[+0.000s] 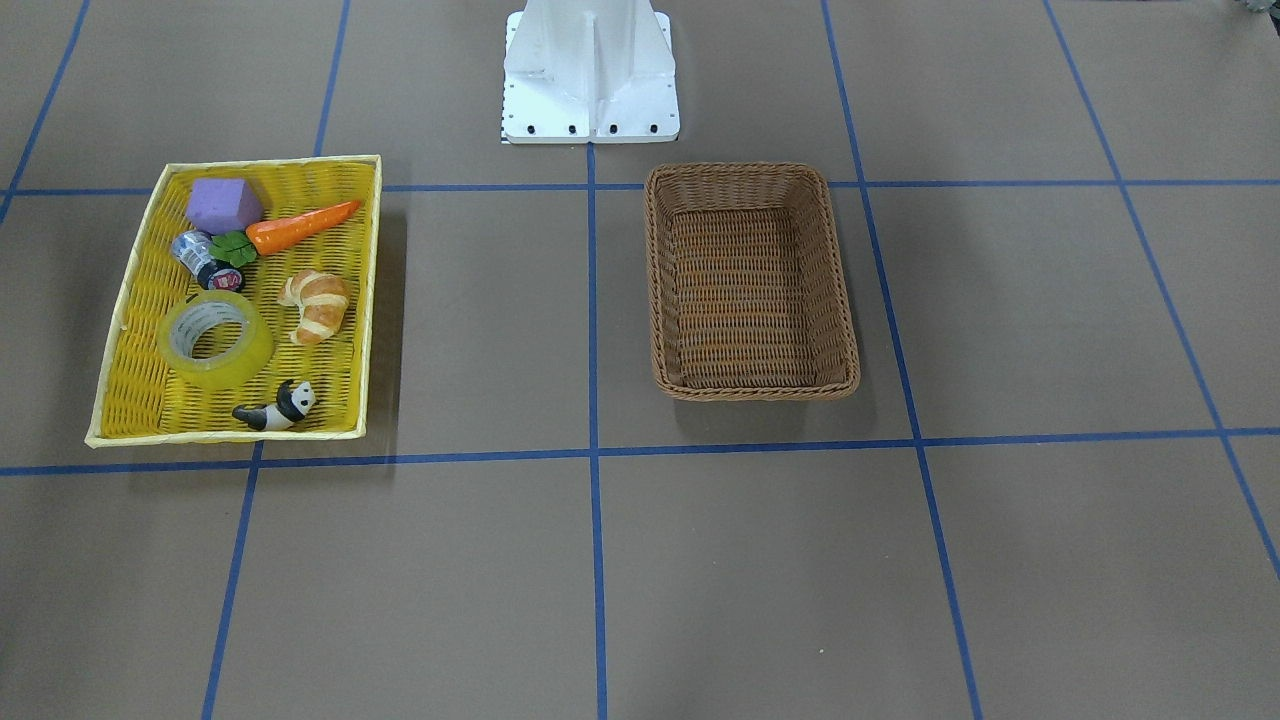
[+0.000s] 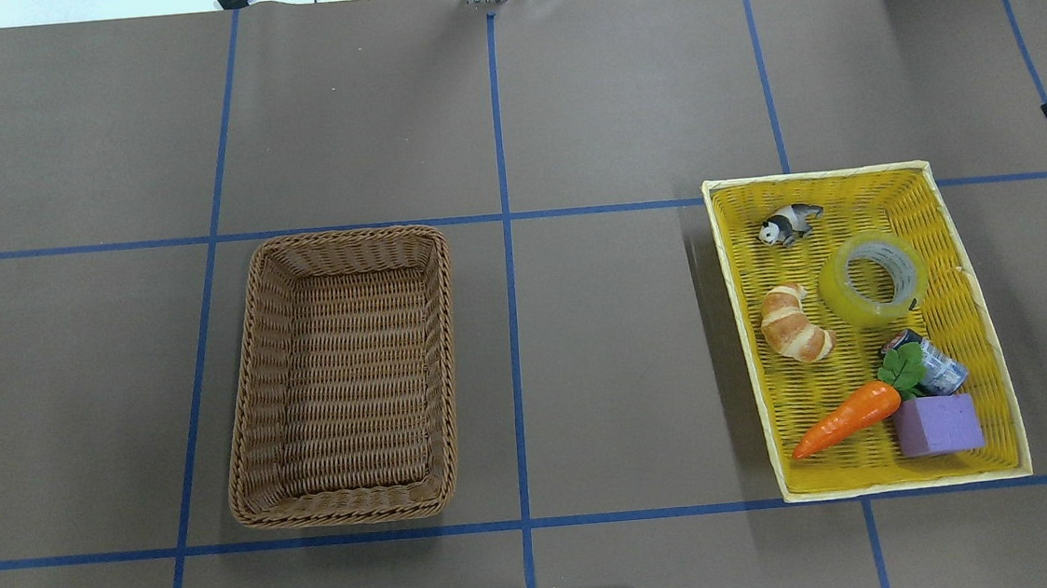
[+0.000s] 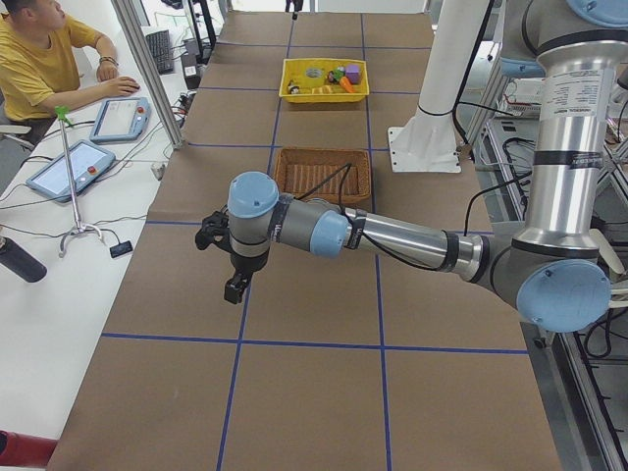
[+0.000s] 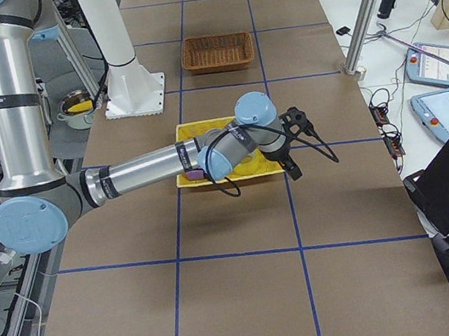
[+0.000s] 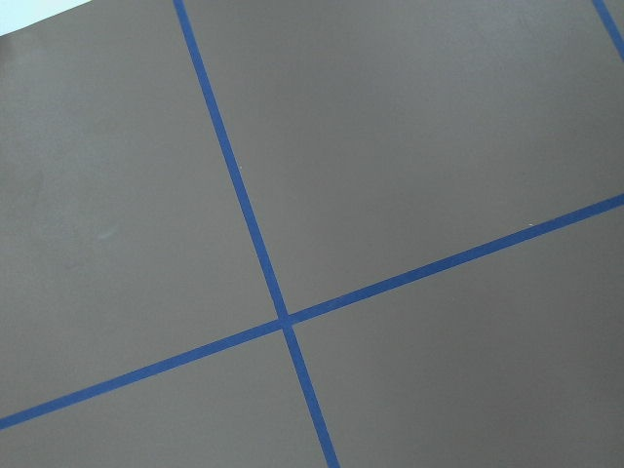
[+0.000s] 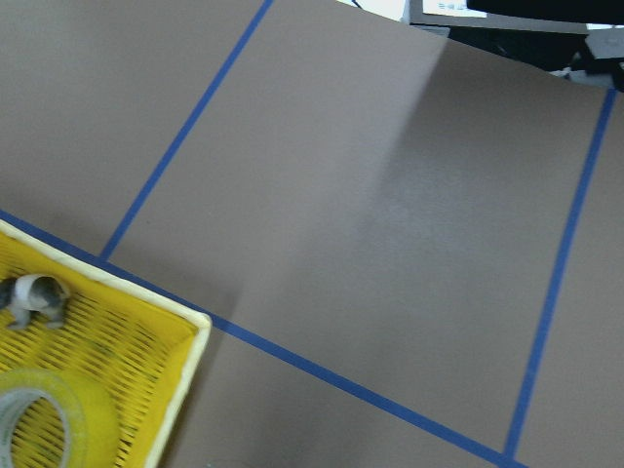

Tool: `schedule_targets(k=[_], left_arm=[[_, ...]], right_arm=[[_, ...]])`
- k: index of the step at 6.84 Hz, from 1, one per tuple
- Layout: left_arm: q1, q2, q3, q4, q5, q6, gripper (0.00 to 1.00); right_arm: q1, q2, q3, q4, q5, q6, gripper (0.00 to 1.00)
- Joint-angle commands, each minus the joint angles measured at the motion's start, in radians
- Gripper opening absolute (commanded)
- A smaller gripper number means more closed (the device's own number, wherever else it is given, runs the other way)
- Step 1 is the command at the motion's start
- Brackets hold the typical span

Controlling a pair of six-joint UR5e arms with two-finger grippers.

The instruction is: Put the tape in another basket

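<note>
The yellow tape roll (image 1: 240,365) lies flat in the shallow yellow tray (image 1: 225,435), beside a croissant and a panda figure; it also shows in the overhead view (image 2: 846,297) and at the bottom left of the right wrist view (image 6: 73,419). The brown wicker basket (image 2: 345,514) stands empty on the robot's left side. My right gripper (image 4: 293,169) hangs beside the tray's far end, apart from the tape. My left gripper (image 3: 235,287) hangs over bare table, well away from the basket (image 3: 322,172). I cannot tell whether either gripper is open or shut.
The tray also holds a croissant (image 2: 797,324), a panda figure (image 2: 789,222), a carrot (image 2: 846,418), a purple block (image 2: 937,425) and a small silver cylinder (image 2: 936,366). The robot's white base (image 1: 590,70) stands between the basket and the tray. An operator sits beside the table (image 3: 44,59).
</note>
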Motion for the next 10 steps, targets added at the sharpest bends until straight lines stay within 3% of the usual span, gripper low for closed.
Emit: schedule_targets(k=[1,2,5,7,8,9,10], left_arm=[[0.001,0.002,0.012,-0.01,0.0,0.0,0.99],[0.001,0.002,0.021,-0.012,0.0,0.0,0.99],[0.001,0.004,0.031,-0.012,0.0,0.0,0.99],[0.001,0.004,0.032,-0.012,0.0,0.0,0.99],[0.001,0.004,0.034,-0.012,0.0,0.0,0.99],[0.001,0.004,0.034,-0.012,0.0,0.0,0.99],[0.001,0.004,0.034,-0.012,0.0,0.0,0.99]], right_arm=[[-0.203,0.003,0.023,-0.008,-0.198,0.073,1.0],[-0.285,0.004,0.02,-0.011,-0.259,0.092,1.0],[-0.4,-0.008,-0.007,-0.011,-0.272,0.093,0.99],[-0.44,-0.006,-0.056,-0.008,-0.272,0.083,0.92],[-0.456,-0.002,-0.073,-0.006,-0.272,0.078,0.76],[-0.459,0.0,-0.072,-0.006,-0.272,0.075,0.3],[-0.459,0.004,-0.069,-0.008,-0.274,0.073,0.0]])
